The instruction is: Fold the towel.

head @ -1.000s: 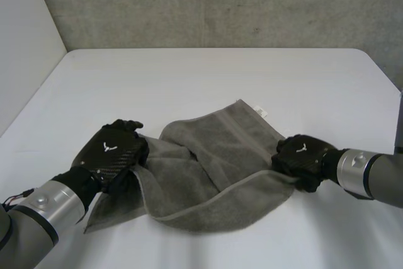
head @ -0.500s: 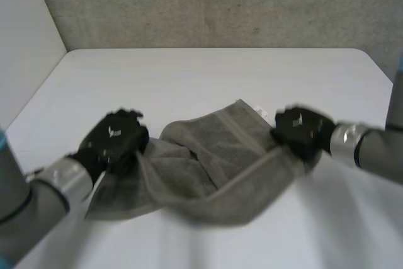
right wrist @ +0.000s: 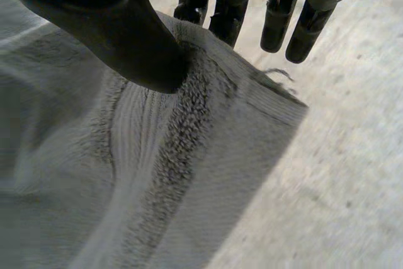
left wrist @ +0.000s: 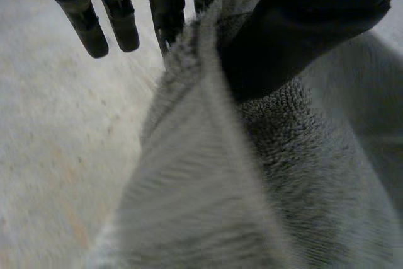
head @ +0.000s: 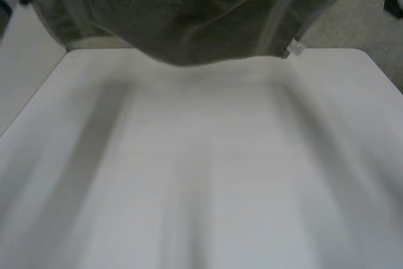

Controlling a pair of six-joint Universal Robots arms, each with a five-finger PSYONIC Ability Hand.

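Note:
The grey towel [head: 189, 23] hangs in the air above the far part of the white table [head: 201, 174], spread wide, with a small white label [head: 294, 48] at its lower right corner. In the left wrist view my left hand [left wrist: 302, 29] pinches an edge of the towel [left wrist: 264, 174] between the thumb and the fingers [left wrist: 170, 4]. In the right wrist view my right hand [right wrist: 101, 23] presses its thumb on the towel [right wrist: 126, 174] close to a hemmed corner, against the fingers [right wrist: 227, 4] behind it.
A grey concrete wall stands behind the table. A pale wall runs along the table's left side.
The towel lay crumpled on the table with a hand at each end. Both hands have since lifted it high, and it now hangs spread between them.

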